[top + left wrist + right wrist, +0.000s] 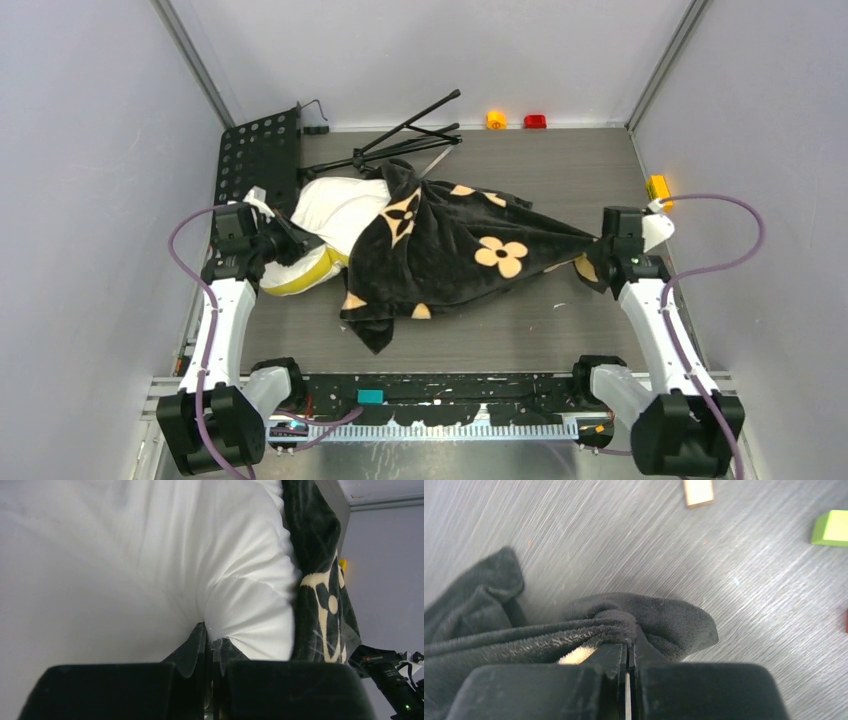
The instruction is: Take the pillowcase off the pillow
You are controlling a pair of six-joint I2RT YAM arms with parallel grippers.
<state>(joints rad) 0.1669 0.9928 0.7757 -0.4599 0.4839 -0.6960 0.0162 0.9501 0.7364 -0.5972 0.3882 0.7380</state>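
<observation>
- Top external: the pillow lies on the left half of the table. The pillowcase covers only its right end and tapers rightward to a stretched point, so the bundle's long axis runs left to right, from one claw to the other. The left gripper is at the pillow's bare left end and the right gripper at the cover's far right tip, so the cover lies to the right of the pillow and the right arm is the nearer to it
- Left wrist: the jaws are pressed together on a pinch of the pillow's white cloth, which puckers just above them; the black flowered cover begins beyond, at the right of the white bulk
- Right wrist: the jaws are closed to a slit on a fold of black plush, and the rest of the cover trails off to the left over the bare table; judged from this, a pull to the right, away from the anchored pillow, is what would slide the cover off
</observation>
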